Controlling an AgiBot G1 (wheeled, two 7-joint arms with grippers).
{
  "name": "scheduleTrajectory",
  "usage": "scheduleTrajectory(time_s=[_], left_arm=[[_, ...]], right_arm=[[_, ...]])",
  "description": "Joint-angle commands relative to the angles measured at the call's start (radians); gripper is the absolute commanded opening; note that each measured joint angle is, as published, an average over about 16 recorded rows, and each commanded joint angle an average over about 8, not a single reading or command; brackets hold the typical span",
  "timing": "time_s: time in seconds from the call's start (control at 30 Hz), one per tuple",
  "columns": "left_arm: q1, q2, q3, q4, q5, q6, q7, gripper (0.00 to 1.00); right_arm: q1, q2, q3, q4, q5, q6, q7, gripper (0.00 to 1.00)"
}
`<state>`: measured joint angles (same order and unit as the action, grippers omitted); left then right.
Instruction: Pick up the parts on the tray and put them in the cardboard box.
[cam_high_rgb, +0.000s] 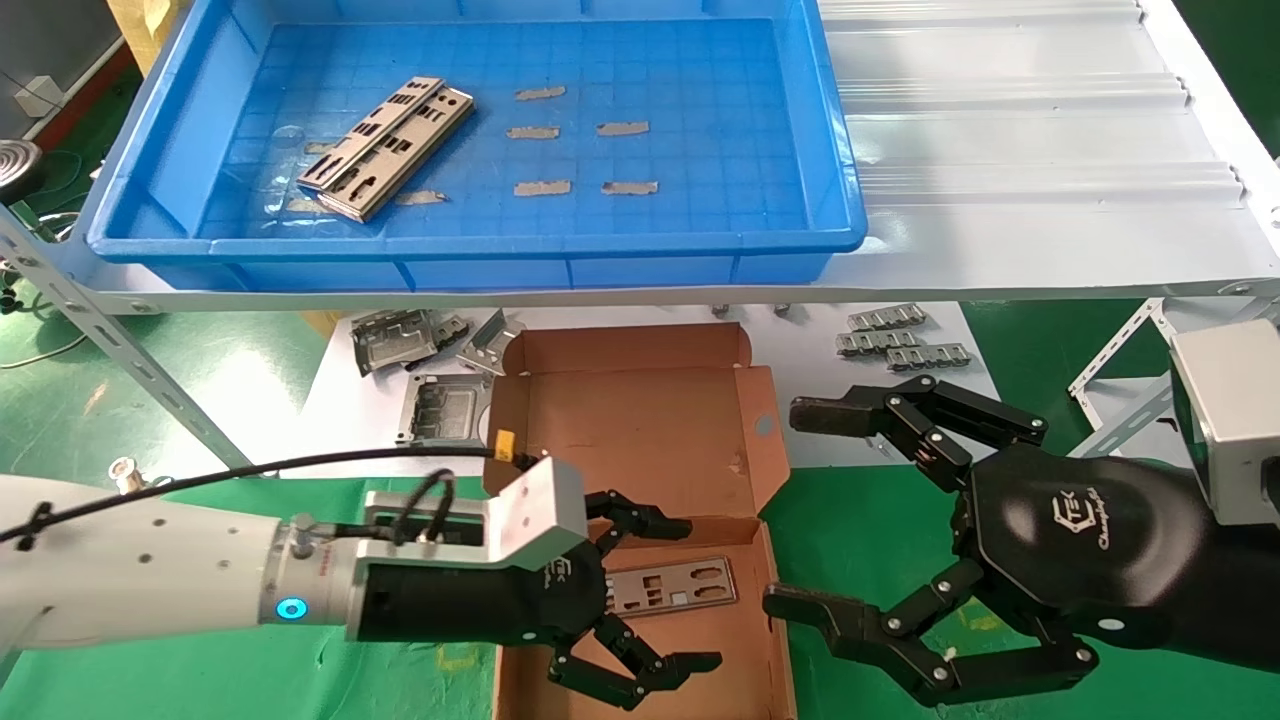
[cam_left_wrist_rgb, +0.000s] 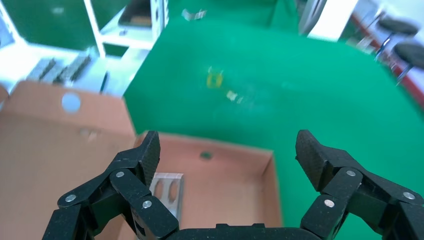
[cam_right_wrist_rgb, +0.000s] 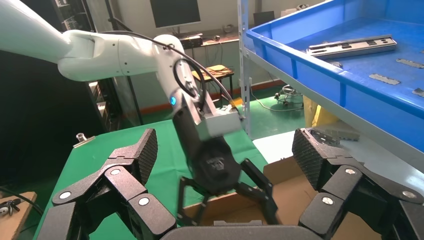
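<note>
Green-covered table low and near, carrying white sheet toward far side. Cardboard box at centre, lid flap open, partly on sheet, partly on green. Bent metal brackets on sheet just left of box, one more nearer, beside box's left wall. Three punched metal strips on sheet, right of box. White metal shelf raised above, far side, carrying blue tray at its left; shelf's right part ribbed.
</note>
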<state>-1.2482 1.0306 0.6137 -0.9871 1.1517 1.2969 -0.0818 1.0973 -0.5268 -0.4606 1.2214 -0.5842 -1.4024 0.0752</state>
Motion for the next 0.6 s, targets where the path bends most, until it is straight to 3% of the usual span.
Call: scheduleTrajectory(time_s=[0.03, 0.6], left_arm=[[0.002, -0.006, -0.004, -0.004, -0.005, 0.002, -0.001, 1.0], [0.054, -0.131, -0.104, -0.093, -0.131, 0.062, -0.033, 1.0]], right_arm=[[0.0, 0.0, 0.0, 0.0, 0.0, 0.0, 0.0, 1.0], [0.0, 0.0, 0.0, 0.0, 0.0, 0.0, 0.0, 1.0]])
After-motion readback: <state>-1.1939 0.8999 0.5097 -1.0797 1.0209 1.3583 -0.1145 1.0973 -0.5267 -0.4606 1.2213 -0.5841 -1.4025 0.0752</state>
